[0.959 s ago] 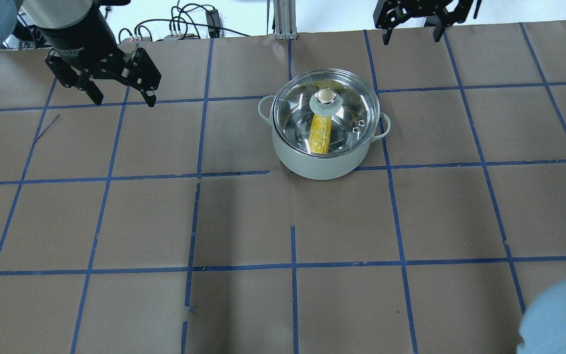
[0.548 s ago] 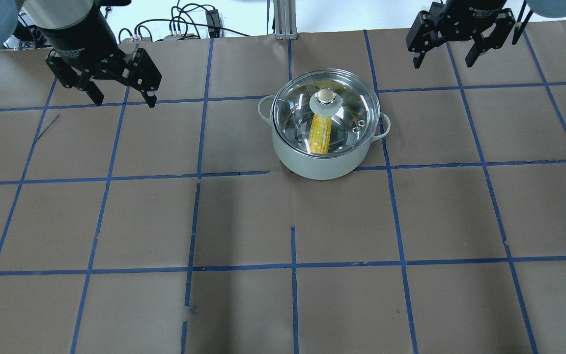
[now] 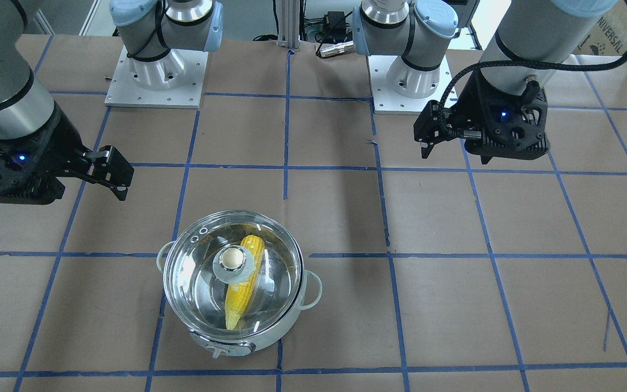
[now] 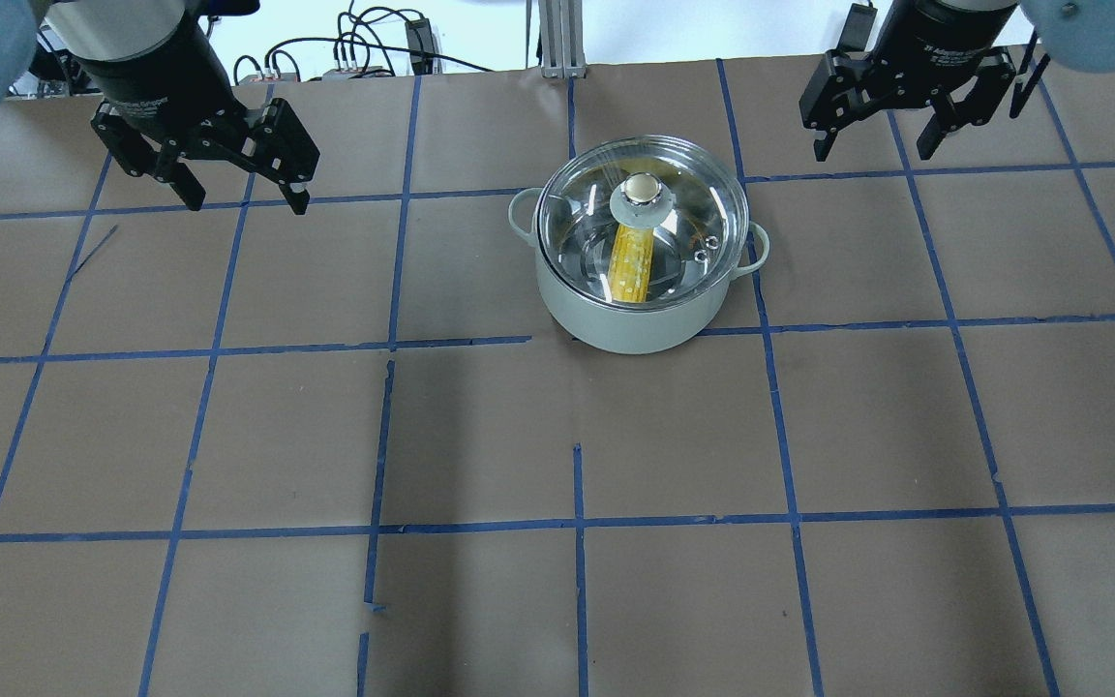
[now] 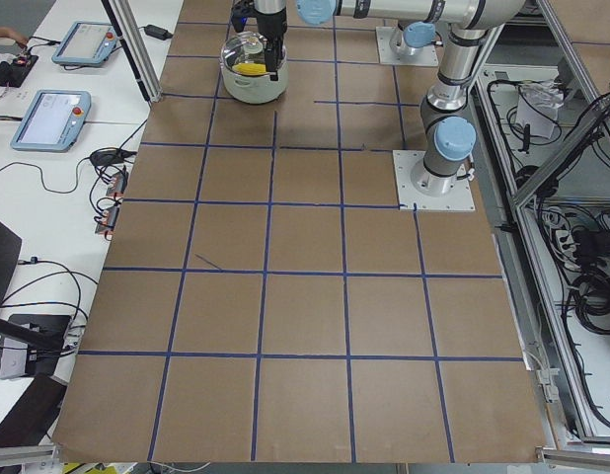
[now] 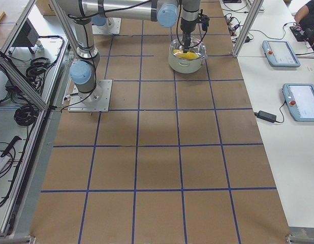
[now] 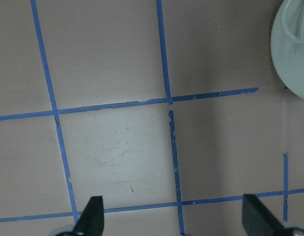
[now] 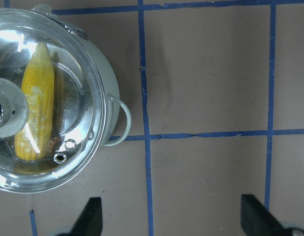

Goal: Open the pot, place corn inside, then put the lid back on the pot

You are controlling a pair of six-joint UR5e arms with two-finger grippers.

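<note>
1. Right wrist-mounted view: the right gripper [image 8: 171, 221] has its two black fingers [image 8: 90, 219] spread wide with nothing between them. Directly beneath it is only the brown paper-covered table with a blue tape grid [image 8: 206, 73].
2. Ahead of those fingers and off toward the other arm stands the round pale mint-white pot with a shiny steel lining [image 8: 108, 73], apart from the gripper and not touched by it.
3. On its rim the round clear glass lid with a metal centre plate [image 8: 68, 128] sits level all round. Its small beige knob [image 4: 642, 187] is free of any grip, so the lid seems to rest by its own weight.
4. Through the glass the tapered yellow corn cob [image 8: 36, 108] lies flat on the pot's floor and runs under the centre plate. Judged from this, the corn is in and the cover is back on.
5. Right arm pose: wrist turned downward, fingers pointing at the table, held above it on the robot's side of the pot.
6. Farthest from that hand, beyond the pot, the left gripper [image 4: 248, 198] hangs the same way, wide open and empty. The pot is well apart from it, and its own camera catches only an edge of the pot. Both hands likely stand clear because nothing is left to hold.
</note>
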